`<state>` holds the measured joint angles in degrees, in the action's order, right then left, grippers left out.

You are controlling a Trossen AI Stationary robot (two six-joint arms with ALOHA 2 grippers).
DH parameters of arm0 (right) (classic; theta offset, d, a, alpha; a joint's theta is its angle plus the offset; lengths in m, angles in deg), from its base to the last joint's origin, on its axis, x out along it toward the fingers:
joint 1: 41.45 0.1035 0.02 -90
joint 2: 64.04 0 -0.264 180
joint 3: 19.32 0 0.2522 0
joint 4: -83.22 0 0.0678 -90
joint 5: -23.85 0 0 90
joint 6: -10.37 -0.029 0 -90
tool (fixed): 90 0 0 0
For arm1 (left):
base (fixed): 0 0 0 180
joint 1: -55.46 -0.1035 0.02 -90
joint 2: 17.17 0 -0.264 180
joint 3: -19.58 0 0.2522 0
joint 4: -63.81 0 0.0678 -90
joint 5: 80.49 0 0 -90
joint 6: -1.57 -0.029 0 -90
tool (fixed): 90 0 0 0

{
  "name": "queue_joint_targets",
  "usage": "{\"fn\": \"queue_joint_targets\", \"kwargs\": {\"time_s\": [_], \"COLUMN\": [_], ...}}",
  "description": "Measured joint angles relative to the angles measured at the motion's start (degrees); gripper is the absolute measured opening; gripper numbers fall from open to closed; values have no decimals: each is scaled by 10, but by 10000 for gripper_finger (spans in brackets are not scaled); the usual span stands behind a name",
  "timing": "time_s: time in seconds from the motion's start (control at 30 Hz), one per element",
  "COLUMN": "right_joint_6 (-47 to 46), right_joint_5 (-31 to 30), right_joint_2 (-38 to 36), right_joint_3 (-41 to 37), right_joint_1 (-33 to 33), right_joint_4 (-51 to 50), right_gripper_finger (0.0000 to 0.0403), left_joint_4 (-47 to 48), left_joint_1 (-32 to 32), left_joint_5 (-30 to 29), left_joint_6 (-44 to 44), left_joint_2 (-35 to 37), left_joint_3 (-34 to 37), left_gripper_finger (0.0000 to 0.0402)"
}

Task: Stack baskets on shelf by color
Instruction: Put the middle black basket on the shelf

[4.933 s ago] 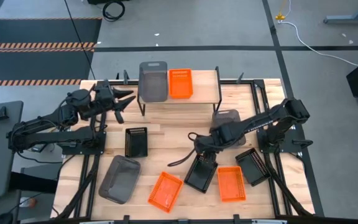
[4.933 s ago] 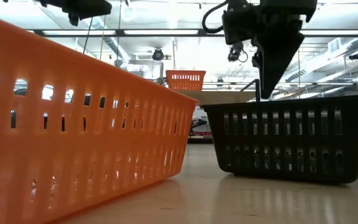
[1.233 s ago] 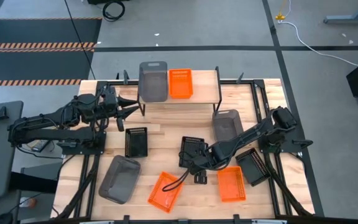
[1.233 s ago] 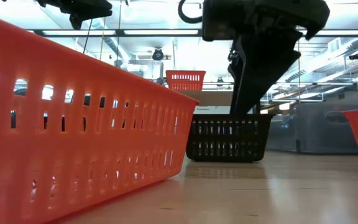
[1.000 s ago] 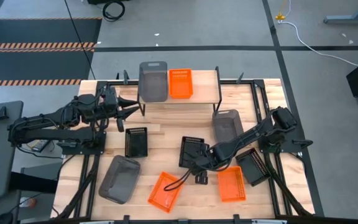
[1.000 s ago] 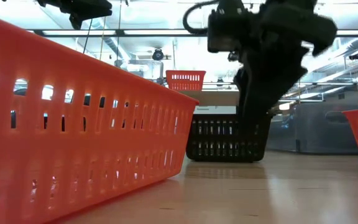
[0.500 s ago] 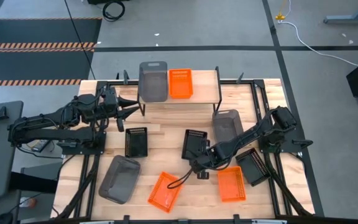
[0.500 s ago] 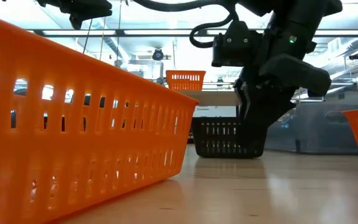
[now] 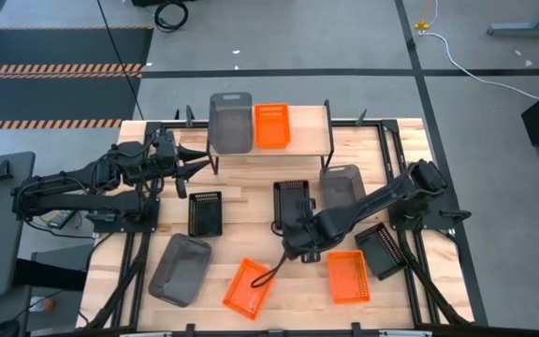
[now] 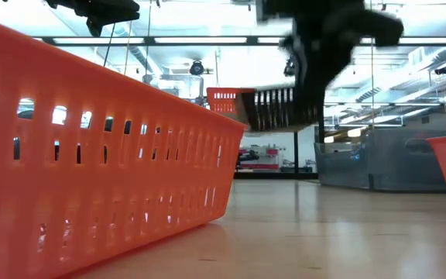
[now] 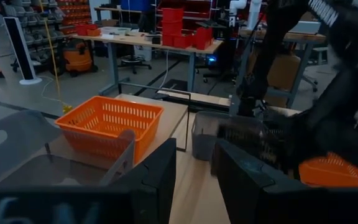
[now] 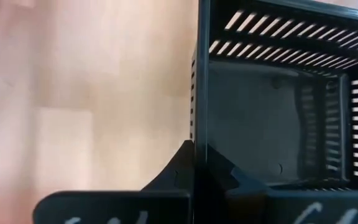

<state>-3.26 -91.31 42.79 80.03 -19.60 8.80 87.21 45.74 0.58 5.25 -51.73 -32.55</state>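
Observation:
The shelf (image 9: 302, 131) holds a grey basket (image 9: 230, 120) and an orange basket (image 9: 271, 124) side by side on its left part. My right gripper (image 9: 299, 229) is shut on a black basket (image 9: 292, 199), which the low view shows in the air (image 10: 273, 108) over the table's middle. My left gripper (image 9: 195, 154) hovers open left of the shelf, with nothing between its fingers (image 11: 194, 177). Another black basket (image 9: 205, 213) rests on its bottom on the table. My right gripper pinches the black basket's near end wall (image 12: 198, 124), one finger (image 12: 173, 177) outside and the other inside the basket. The fingers come from the table's near side, slanting down. The basket is lifted clear of the table, its open side up.
On the table lie a grey basket (image 9: 181, 269) and an orange one (image 9: 249, 285) at the near left, an orange (image 9: 347, 276) and a black one (image 9: 382, 248) at the near right, and a grey one (image 9: 342, 185) beside the held basket. The shelf's right part (image 9: 312, 126) is bare.
My right gripper has shut on the black basket's near wall. It has then risen and gone toward the table's far edge, carrying the basket off the table toward the shelf.

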Motion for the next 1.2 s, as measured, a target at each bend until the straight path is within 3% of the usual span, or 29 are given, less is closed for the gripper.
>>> {"fn": "queue_joint_targets", "kwargs": {"time_s": [0.17, 0.47, 0.73, 0.93, 1.2], "right_joint_6": [26, 102, 249, 330, 394], "right_joint_5": [-60, -32, 61, 139, 188], "right_joint_2": [-11, -140, -224, -237, -240], "right_joint_3": [99, 117, 117, 77, -5], "right_joint_1": [-10, -91, -219, -329, -431], "right_joint_4": [-146, -168, -134, -82, -35], "right_gripper_finger": [8, 8, 8, 9, 9], "left_joint_4": [0, 1, 0, 0, 1], "left_joint_1": [0, 0, 0, 0, 0], "left_joint_5": [0, 0, 0, 0, 0], "left_joint_6": [0, 0, 0, 0, -11], "left_joint_2": [0, 0, 0, 0, 0], "left_joint_3": [0, 0, 0, 0, 0], "left_gripper_finger": [117, 117, 117, 117, 117]}}
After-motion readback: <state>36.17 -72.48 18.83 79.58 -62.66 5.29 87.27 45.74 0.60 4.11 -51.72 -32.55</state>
